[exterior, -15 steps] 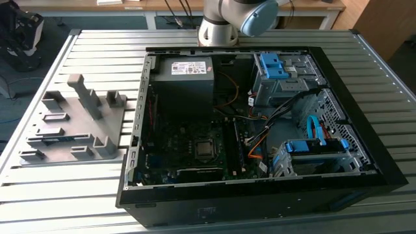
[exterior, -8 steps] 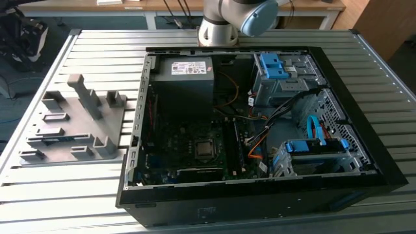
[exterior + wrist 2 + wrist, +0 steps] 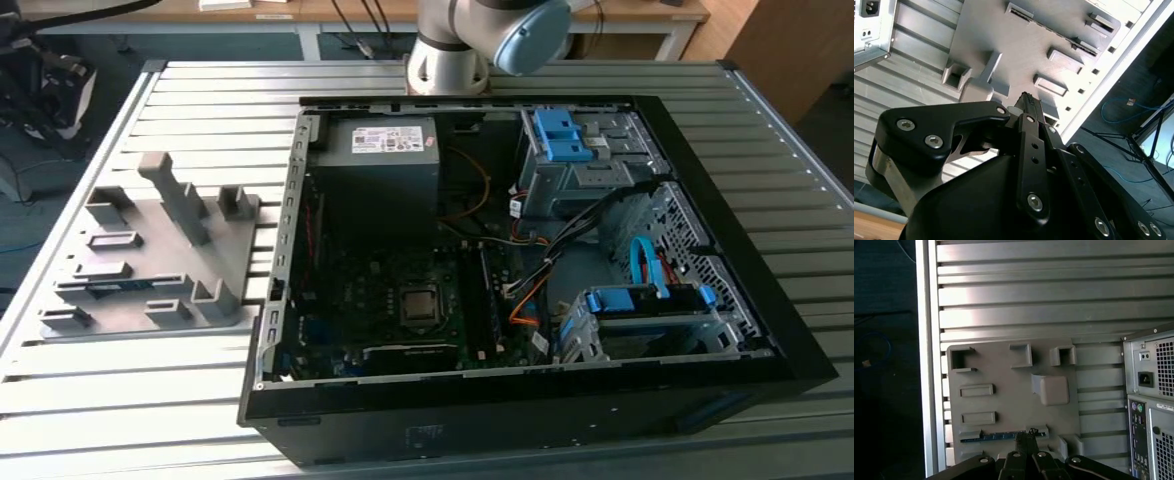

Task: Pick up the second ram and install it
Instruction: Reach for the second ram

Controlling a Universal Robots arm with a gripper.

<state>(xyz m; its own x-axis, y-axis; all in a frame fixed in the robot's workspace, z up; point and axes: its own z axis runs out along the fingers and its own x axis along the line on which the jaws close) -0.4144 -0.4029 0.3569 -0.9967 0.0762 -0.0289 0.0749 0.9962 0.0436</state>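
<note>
We note the second ram [image 3: 999, 436] sitting in a long slot of the grey fixture tray [image 3: 1014, 400]. The tray lies on the slatted table [image 3: 1054, 305], beside the open computer case [image 3: 534, 300]. The gripper [image 3: 1027, 434] hangs over the tray above the stick, jaws together and holding nothing.

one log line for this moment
hand: over second ram | second ram: lying in grey fixture, not held

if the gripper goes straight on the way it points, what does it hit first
Probably the bare plate of the grey holder tray, between the second ram and the upright post: the gripper points down at it in the first wrist view. Depth is unclear, so the ram could come first.
</note>
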